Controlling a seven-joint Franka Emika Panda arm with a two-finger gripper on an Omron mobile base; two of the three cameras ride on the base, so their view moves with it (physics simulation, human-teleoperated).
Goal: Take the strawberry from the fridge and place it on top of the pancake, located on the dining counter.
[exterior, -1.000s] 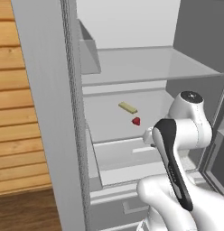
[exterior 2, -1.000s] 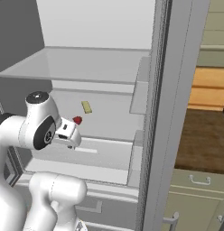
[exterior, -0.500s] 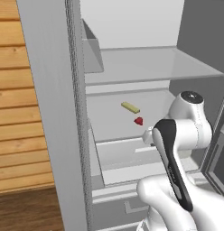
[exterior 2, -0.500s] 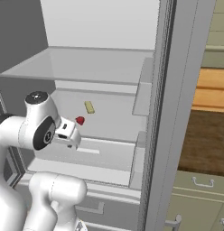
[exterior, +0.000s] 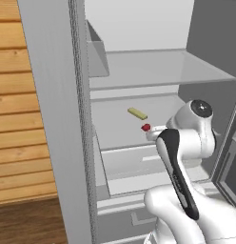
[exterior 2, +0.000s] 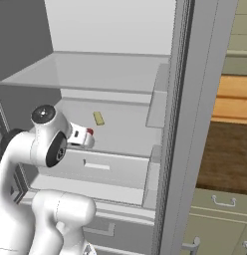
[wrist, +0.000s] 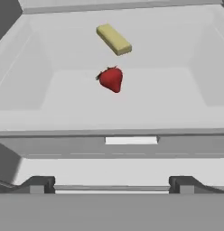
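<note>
Your claw (wrist: 112, 182) stands wide open and empty, in front of the open fridge (exterior: 58, 119). The strawberry (wrist: 110, 79) lies on the white fridge shelf (wrist: 177, 94), near the yellow bar (wrist: 114, 39).

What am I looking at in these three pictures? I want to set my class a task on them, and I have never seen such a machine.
It is a white robot arm reaching into an open fridge, all computer-rendered. Two pictures come from cameras behind the arm, to its left and to its right. The third comes from a camera on the hand, looking along the claw; the two dark stubs at its bottom are the fingertips. On the white fridge shelf lie a small red strawberry and, further in, a pale yellow bar. The claw is open and holds nothing; the strawberry lies ahead of it, untouched.
</note>
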